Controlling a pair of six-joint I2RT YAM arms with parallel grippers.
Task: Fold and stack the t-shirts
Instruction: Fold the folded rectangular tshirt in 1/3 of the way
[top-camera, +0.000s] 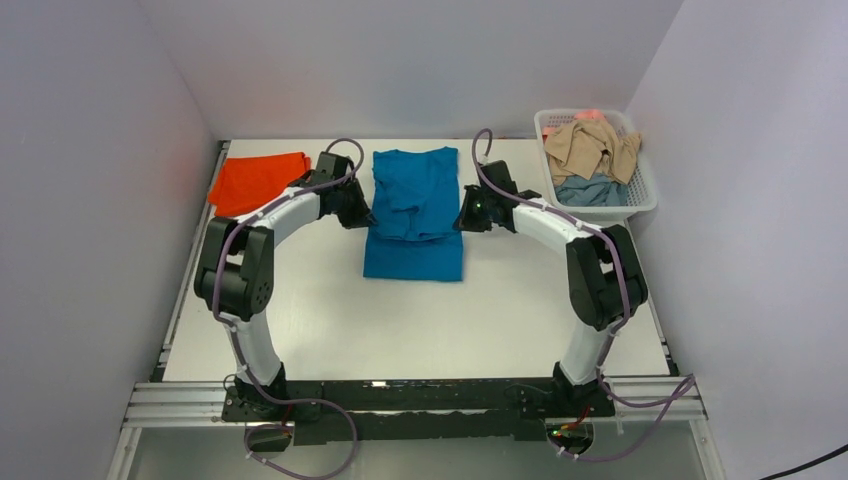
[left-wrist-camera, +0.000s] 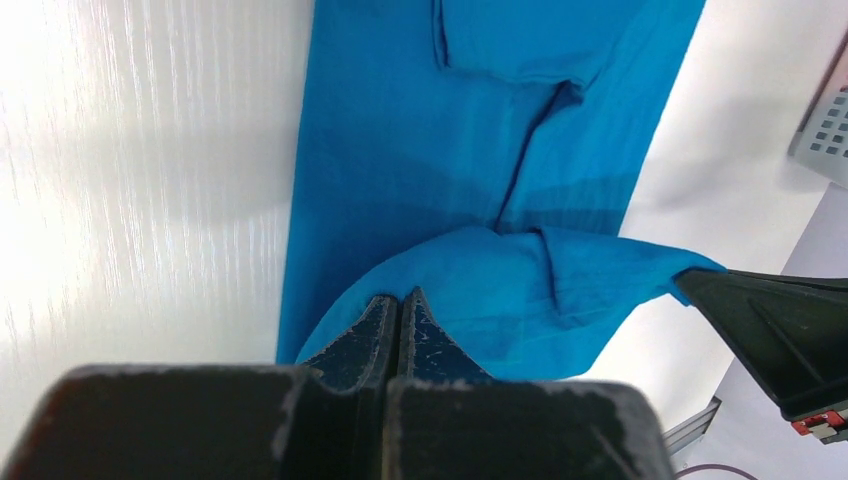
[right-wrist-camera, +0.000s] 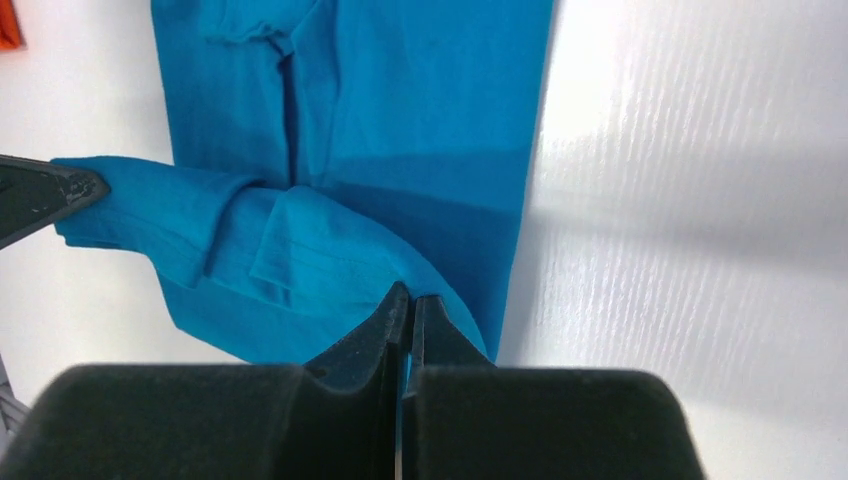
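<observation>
The left gripper (left-wrist-camera: 400, 302) is clenched, with a pinch of blue cloth caught between its jaws. The right gripper (right-wrist-camera: 412, 300) is clamped the same way on the opposite edge. Between them a loose band of the teal-blue t-shirt (top-camera: 414, 262) hangs lifted off the layer beneath, sagging a little in the middle.

This shirt lies in the middle of the table (top-camera: 400, 335), towards the far edge. It is a narrow strip with its sides already turned in, and its long axis runs from the near edge to the far edge. The grippers sit level with each other about halfway along that length, the left one on the strip's left edge and the right one on its right edge, so neither arm is nearer. The held band crosses the strip at right angles. I judge that the coming move depends on both arms carrying the band evenly along the long axis, so that one end lands square on the other.

The orange-red t-shirt (top-camera: 256, 181) lies flat at the far left corner, just beside the left arm, which makes that arm the nearer one for stacking. At the far right corner a white basket (top-camera: 646, 197) holds a beige garment (top-camera: 592, 148) and a grey-blue garment (top-camera: 592, 190).

I can read no brand, label or writing on the shirts, the basket or the arms.
</observation>
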